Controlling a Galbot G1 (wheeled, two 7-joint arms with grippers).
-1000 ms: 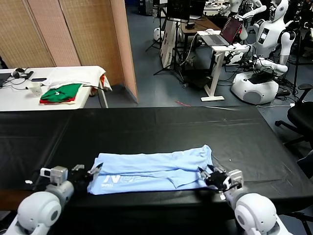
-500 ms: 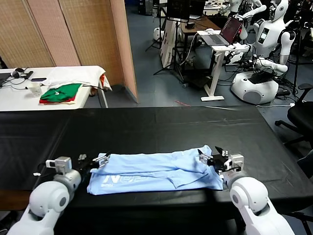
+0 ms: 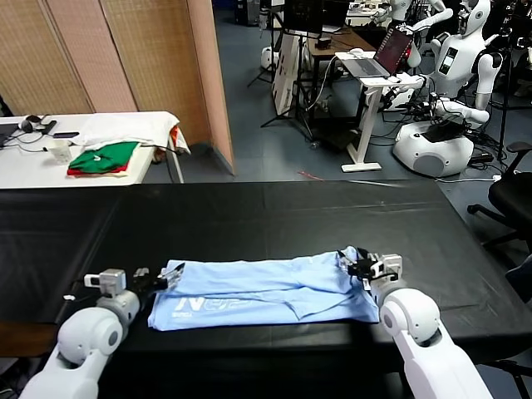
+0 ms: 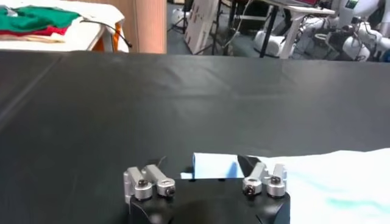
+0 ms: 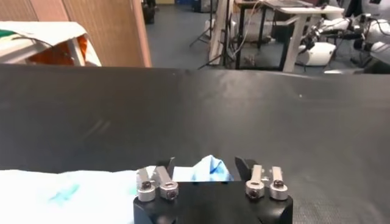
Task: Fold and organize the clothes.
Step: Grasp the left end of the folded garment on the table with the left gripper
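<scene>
Blue shirt corners sit between both open grippers, left and right; could slip out, unfolding.

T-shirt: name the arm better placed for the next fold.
Neither alone: left gripper straddles the T-shirt's far left corner, right gripper its far right corner. Probably both lift together.
</scene>
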